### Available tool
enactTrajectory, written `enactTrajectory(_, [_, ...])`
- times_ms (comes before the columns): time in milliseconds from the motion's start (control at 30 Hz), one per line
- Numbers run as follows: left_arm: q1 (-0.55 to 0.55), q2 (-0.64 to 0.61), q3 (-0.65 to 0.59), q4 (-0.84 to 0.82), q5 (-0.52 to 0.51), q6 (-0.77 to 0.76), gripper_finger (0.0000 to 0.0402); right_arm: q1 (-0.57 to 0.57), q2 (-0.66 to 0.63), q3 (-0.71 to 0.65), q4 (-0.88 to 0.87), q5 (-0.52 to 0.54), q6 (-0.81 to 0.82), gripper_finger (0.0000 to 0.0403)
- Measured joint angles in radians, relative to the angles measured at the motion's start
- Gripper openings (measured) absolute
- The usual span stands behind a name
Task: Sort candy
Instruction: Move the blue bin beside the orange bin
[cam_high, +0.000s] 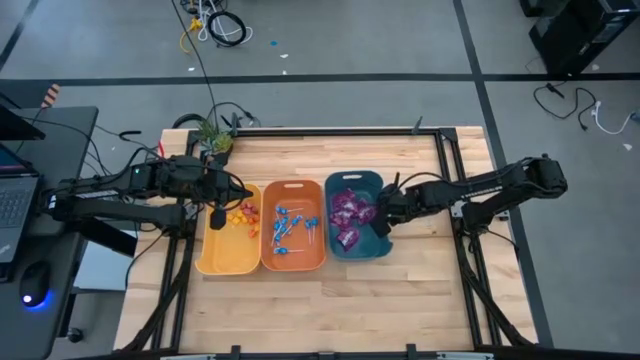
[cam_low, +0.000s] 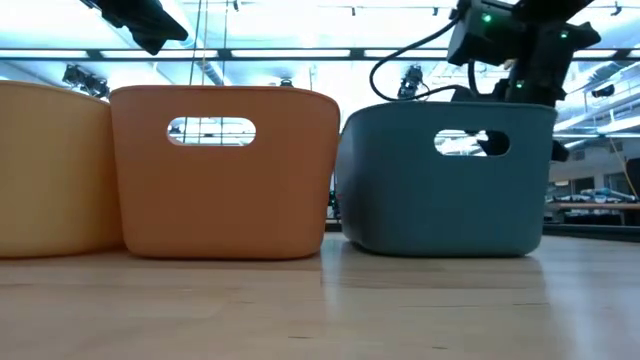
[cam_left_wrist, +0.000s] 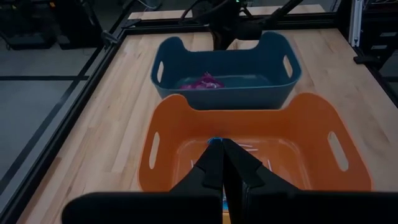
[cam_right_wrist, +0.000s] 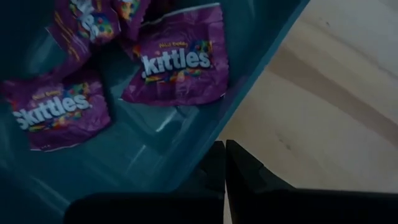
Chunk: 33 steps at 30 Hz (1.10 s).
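Three bins stand side by side on the wooden table: yellow (cam_high: 215, 262), orange (cam_high: 300, 262) and teal (cam_high: 372, 247). Small orange and red candy pieces (cam_high: 243, 215) lie in the yellow bin, blue lollipops (cam_high: 290, 228) in the orange one, and purple packets (cam_high: 347, 215) (cam_right_wrist: 177, 62) in the teal one. My left gripper (cam_high: 217, 213) (cam_left_wrist: 221, 149) hangs shut and empty above the yellow bin. My right gripper (cam_high: 383, 222) (cam_right_wrist: 224, 149) points steeply down, shut and empty, at the teal bin's right wall (cam_right_wrist: 249, 81). My right gripper's shut fingertips stand at the teal bin's right wall, coming from above. Whether they touch it I cannot tell.
A small plant (cam_high: 213, 135) sits at the table's far left corner. Black frame rails (cam_high: 447, 170) run along the table's sides. A laptop and a mouse (cam_high: 35, 290) lie on a desk left of the table. Bare wood (cam_high: 330, 310) stretches before the bins.
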Motion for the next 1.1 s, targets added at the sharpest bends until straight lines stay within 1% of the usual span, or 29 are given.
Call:
enactTrajectory(233, [0.000,0.000,0.000,0.000,0.000,0.000,0.0001,-0.013,0.000,0.000,0.071,-0.008,-0.031,0.0000])
enactTrajectory(700, [0.000,0.000,0.000,-0.001,0.000,0.000,0.0001,0.006,0.000,0.000,0.085,-0.072,-0.011,0.0000])
enactTrajectory(1100, [0.000,0.000,0.000,-0.001,0.000,-0.003,0.0001,0.022,0.000,0.000,0.066,-0.074,-0.003,0.0000])
